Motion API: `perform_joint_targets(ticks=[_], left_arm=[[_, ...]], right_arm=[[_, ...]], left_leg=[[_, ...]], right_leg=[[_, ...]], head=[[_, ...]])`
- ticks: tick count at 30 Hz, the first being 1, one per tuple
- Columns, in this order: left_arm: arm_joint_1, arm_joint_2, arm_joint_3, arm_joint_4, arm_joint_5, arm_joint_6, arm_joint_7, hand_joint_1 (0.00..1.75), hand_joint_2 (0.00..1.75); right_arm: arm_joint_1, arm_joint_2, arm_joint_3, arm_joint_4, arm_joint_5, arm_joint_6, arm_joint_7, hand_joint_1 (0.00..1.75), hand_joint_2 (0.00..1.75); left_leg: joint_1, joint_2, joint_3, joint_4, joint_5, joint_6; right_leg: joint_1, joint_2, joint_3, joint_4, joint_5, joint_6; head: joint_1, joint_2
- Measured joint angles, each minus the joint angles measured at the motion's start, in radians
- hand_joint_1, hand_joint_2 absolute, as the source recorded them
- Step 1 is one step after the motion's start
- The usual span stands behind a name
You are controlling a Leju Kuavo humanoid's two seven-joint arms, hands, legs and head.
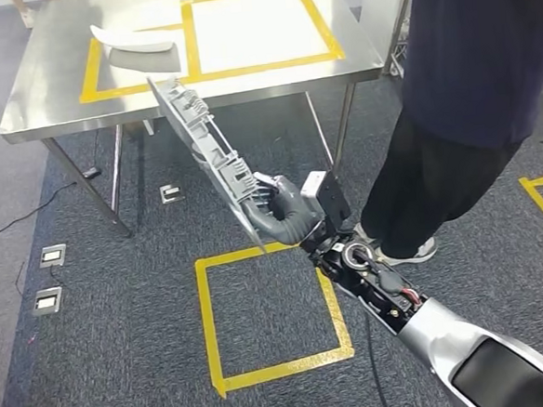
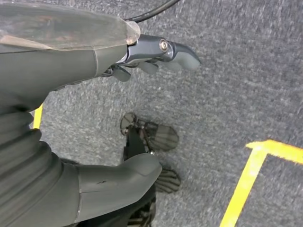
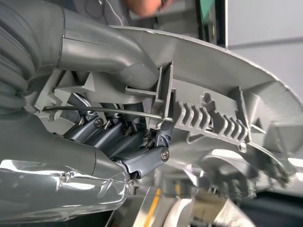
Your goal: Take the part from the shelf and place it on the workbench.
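Observation:
My right hand (image 1: 283, 212) grips one end of a long grey ribbed plastic part (image 1: 205, 145), which slants up toward the front edge of the steel workbench (image 1: 50, 98). Its far tip hangs just over that edge. Up close, the right hand (image 3: 118, 142) has its fingers wrapped into the part's ribbed inner side (image 3: 214, 118), thumb on the same side. A white curved part (image 1: 134, 41) lies on the workbench at the back left. My left hand (image 2: 118, 104) hangs over grey carpet, thumb and fingers apart, nothing between them.
A person in dark clothes (image 1: 457, 88) stands close at the right, beside the workbench. Yellow tape marks a square on the carpet (image 1: 269, 315) below my arm and rectangles on the bench top (image 1: 256, 28). Floor sockets (image 1: 51, 256) sit at the left.

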Motion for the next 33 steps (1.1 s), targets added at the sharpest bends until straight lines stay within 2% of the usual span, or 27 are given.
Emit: perform_joint_targets(ticks=[1, 2, 5, 6, 7, 8, 10, 11, 12, 15, 16, 17, 18, 20, 21, 22, 23, 24, 25, 26, 27, 28, 31, 32, 33], left_arm=[[-0.001, 0.000, 0.000, 0.000, 0.000, 0.000, 0.000, 0.00, 1.75], [-0.001, 0.000, -0.001, 0.000, 0.000, 0.000, 0.001, 0.00, 1.75], [-0.002, 0.000, -0.003, 0.000, 0.000, 0.000, 0.001, 0.00, 1.75], [0.000, 0.000, -0.004, 0.000, 0.001, 0.000, 0.001, 0.00, 1.75], [0.001, 0.000, -0.005, 0.000, 0.002, 0.000, 0.001, 0.00, 1.75], [0.002, 0.000, -0.006, 0.000, 0.003, 0.000, 0.001, 0.00, 1.75], [0.004, 0.000, -0.007, 0.000, 0.004, 0.000, 0.000, 0.00, 1.75], [0.004, 0.001, -0.007, 0.000, 0.005, 0.000, 0.000, 0.00, 1.75], [0.005, 0.001, -0.007, 0.000, 0.006, 0.000, -0.001, 0.00, 1.75], [0.005, 0.000, -0.008, 0.000, 0.008, 0.000, -0.004, 0.00, 1.75], [0.004, -0.001, -0.008, 0.000, 0.008, 0.000, -0.005, 0.00, 1.75], [0.004, 0.000, -0.008, 0.000, 0.008, 0.000, -0.006, 0.00, 1.75], [0.004, 0.000, -0.008, 0.000, 0.008, 0.000, -0.007, 0.00, 1.75], [0.003, 0.001, -0.008, 0.000, 0.008, 0.000, -0.009, 0.00, 1.75], [0.003, 0.001, -0.008, 0.000, 0.009, 0.000, -0.009, 0.00, 1.75], [0.004, 0.001, -0.008, 0.000, 0.009, 0.000, -0.010, 0.00, 1.75], [0.005, 0.000, -0.008, 0.000, 0.009, 0.000, -0.010, 0.00, 1.75], [0.006, -0.001, -0.008, 0.000, 0.009, 0.000, -0.010, 0.00, 1.75], [0.007, -0.002, -0.008, 0.000, 0.009, 0.000, -0.010, 0.00, 1.75], [0.007, -0.004, -0.008, 0.000, 0.009, 0.000, -0.010, 0.00, 1.75], [0.007, -0.005, -0.008, 0.000, 0.009, 0.000, -0.011, 0.00, 1.75], [0.007, -0.006, -0.008, 0.000, 0.009, 0.000, -0.011, 0.00, 1.75], [0.006, -0.005, -0.008, 0.000, 0.009, 0.000, -0.011, 0.00, 1.75], [0.007, -0.005, -0.008, 0.000, 0.009, 0.000, -0.011, 0.00, 1.75], [0.006, -0.004, -0.008, 0.000, 0.009, 0.000, -0.011, 0.00, 1.75]], right_arm=[[0.000, -0.001, -0.001, 0.000, 0.000, -0.001, 0.001, 1.75, 1.75], [-0.001, -0.001, -0.001, 0.000, 0.000, -0.003, 0.001, 1.75, 1.75], [-0.001, -0.001, -0.002, 0.000, 0.002, -0.004, -0.002, 1.75, 1.75], [0.001, -0.001, -0.002, 0.000, 0.002, -0.003, -0.002, 1.75, 1.75], [0.003, -0.001, -0.001, 0.000, 0.003, -0.003, -0.002, 1.75, 1.75], [0.004, -0.001, -0.001, 0.000, 0.003, -0.003, -0.001, 1.75, 1.75], [0.004, -0.001, -0.001, 0.000, 0.004, -0.001, -0.001, 1.75, 1.75], [0.002, -0.001, -0.001, 0.000, 0.004, 0.001, -0.002, 1.75, 1.75], [0.001, -0.001, 0.000, 0.001, 0.004, 0.002, -0.002, 1.75, 1.75], [-0.001, -0.001, 0.001, 0.001, 0.005, 0.006, -0.002, 1.75, 1.75], [-0.002, -0.001, 0.001, 0.001, 0.005, 0.007, -0.001, 1.75, 1.75], [-0.003, -0.001, 0.001, 0.001, 0.005, 0.007, -0.001, 1.75, 1.75], [-0.004, -0.001, 0.001, 0.001, 0.005, 0.008, -0.001, 1.75, 1.75], [-0.005, -0.001, 0.001, 0.001, 0.005, 0.008, -0.002, 1.75, 1.75], [-0.004, -0.001, 0.001, 0.002, 0.005, 0.008, -0.002, 1.75, 1.75], [-0.002, -0.001, 0.001, 0.002, 0.005, 0.008, -0.001, 1.75, 1.75], [-0.001, -0.001, 0.001, 0.002, 0.005, 0.008, 0.000, 1.75, 1.75], [0.000, -0.001, 0.001, 0.002, 0.005, 0.008, 0.000, 1.75, 1.75], [0.000, -0.001, 0.001, 0.002, 0.005, 0.008, 0.000, 1.75, 1.75], [-0.001, -0.001, 0.001, 0.002, 0.005, 0.008, 0.000, 1.75, 1.75], [-0.002, -0.001, 0.001, 0.002, 0.005, 0.009, -0.001, 1.75, 1.75], [-0.003, -0.001, 0.001, 0.001, 0.005, 0.009, -0.001, 1.75, 1.75], [-0.002, -0.001, 0.001, 0.000, 0.005, 0.008, 0.000, 1.75, 1.75], [-0.001, -0.001, 0.001, 0.000, 0.005, 0.007, 0.001, 1.75, 1.75], [-0.002, -0.001, 0.001, 0.000, 0.005, 0.006, 0.001, 1.75, 1.75]], left_leg=[[0.001, 0.002, -0.010, 0.024, -0.005, -0.004], [0.002, 0.004, -0.037, 0.074, -0.016, -0.008], [0.004, 0.006, -0.177, 0.279, -0.079, -0.016], [0.004, 0.006, -0.209, 0.307, -0.088, -0.017], [0.004, 0.006, -0.222, 0.296, -0.075, -0.017], [0.004, 0.006, -0.217, 0.250, -0.040, -0.015], [0.002, 0.007, -0.182, 0.102, 0.066, -0.007], [0.001, 0.007, -0.167, 0.045, 0.103, -0.001], [-0.002, 0.007, -0.157, 0.009, 0.126, 0.004], [-0.001, 0.006, -0.137, -0.005, 0.125, 0.018], [0.000, 0.005, -0.128, -0.007, 0.120, 0.024], [0.001, 0.005, -0.118, -0.007, 0.114, 0.029], [0.001, 0.005, -0.111, -0.007, 0.108, 0.034], [0.000, 0.005, -0.096, -0.007, 0.095, 0.039], [-0.001, 0.004, -0.089, -0.007, 0.087, 0.039], [-0.001, 0.003, -0.078, -0.006, 0.079, 0.039], [-0.002, 0.001, -0.066, -0.006, 0.070, 0.038], [-0.002, 0.000, -0.053, -0.005, 0.061, 0.037], [-0.002, -0.001, -0.040, -0.005, 0.051, 0.035], [-0.003, -0.002, -0.030, -0.005, 0.043, 0.032], [-0.003, -0.002, -0.025, -0.006, 0.037, 0.029], [-0.002, -0.002, -0.025, -0.007, 0.033, 0.025], [-0.003, -0.003, -0.023, -0.003, 0.027, 0.011], [-0.003, -0.002, -0.027, 0.013, 0.023, 0.007], [-0.002, -0.001, -0.046, 0.052, 0.011, 0.002]], right_leg=[[-0.001, 0.000, 0.010, -0.004, -0.002, -0.004], [-0.003, 0.000, 0.019, -0.009, -0.005, -0.008], [-0.002, 0.000, 0.037, -0.011, -0.023, -0.015], [-0.001, 0.001, 0.047, -0.011, -0.031, -0.016], [-0.001, 0.002, 0.058, -0.011, -0.040, -0.015], [0.000, 0.003, 0.071, -0.011, -0.049, -0.015], [0.001, 0.004, 0.094, -0.010, -0.070, -0.010], [0.003, 0.005, 0.102, -0.010, -0.080, -0.006], [0.004, 0.006, 0.108, -0.010, -0.089, -0.001], [0.005, 0.007, 0.122, -0.001, -0.106, 0.014], [0.005, 0.005, 0.116, 0.021, -0.113, 0.019], [0.004, 0.003, 0.098, 0.060, -0.126, 0.023], [0.003, 0.001, 0.067, 0.117, -0.143, 0.026], [0.002, 0.000, -0.013, 0.244, -0.190, 0.030], [0.002, 0.000, -0.046, 0.285, -0.207, 0.031], [0.002, 0.000, -0.066, 0.292, -0.206, 0.030], [0.002, 0.000, -0.072, 0.270, -0.188, 0.028], [0.003, 0.000, -0.060, 0.215, -0.147, 0.024], [0.005, -0.001, -0.042, 0.141, -0.088, 0.019], [0.008, -0.001, -0.027, 0.077, -0.044, 0.015], [0.012, -0.001, -0.015, 0.027, -0.013, 0.010], [0.015, -0.001, -0.008, 0.001, 0.003, 0.005], [0.016, 0.001, 0.009, -0.012, 0.007, -0.010], [0.014, 0.000, 0.016, -0.017, 0.006, -0.013], [0.012, 0.000, 0.024, -0.021, 0.005, -0.016]], head=[[-0.003, 0.000], [-0.007, 0.000], [-0.017, 0.000], [-0.017, 0.000], [-0.018, 0.000], [-0.019, 0.000], [-0.022, 0.000], [-0.025, 0.000], [-0.026, 0.000], [-0.022, 0.000], [-0.020, 0.000], [-0.016, 0.000], [-0.013, 0.000], [-0.007, 0.000], [-0.006, 0.000], [-0.002, 0.000], [0.002, 0.000], [0.005, 0.000], [0.009, 0.000], [0.010, 0.000], [0.009, 0.000], [0.008, 0.000], [0.006, 0.000], [0.003, 0.000], [-0.001, 0.000]])
